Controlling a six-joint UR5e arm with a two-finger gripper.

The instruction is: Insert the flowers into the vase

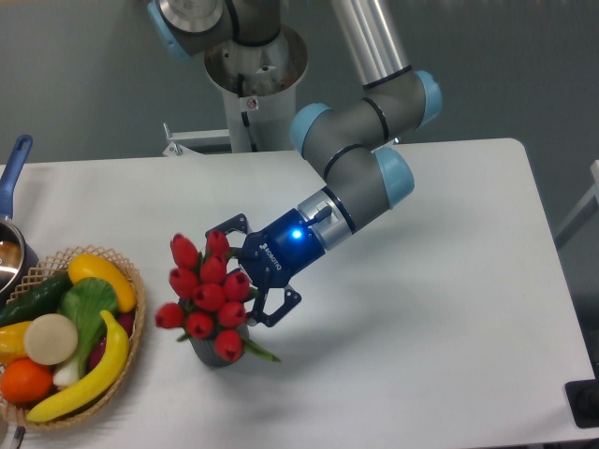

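The flowers (206, 288), a tight bunch of glossy red tulip buds, stand left of centre on the white table. Their lower end sits in the vase (208, 354), a small dark grey cylinder mostly hidden behind the lowest buds. A green leaf (263, 354) sticks out to the right at the vase's mouth. My gripper (246, 273) comes in from the right, tilted down to the left, right against the bunch's right side. Its jaws stand wide apart, one finger (227, 225) at the top of the buds and one (274, 315) to the right of the lower ones. The stems are hidden.
A wicker basket (131, 341) of fruit and vegetables, with a banana (89, 374), stands at the left front edge, close to the vase. A pot with a blue handle (11, 173) is at the far left. The arm's base (255, 70) stands behind the table.
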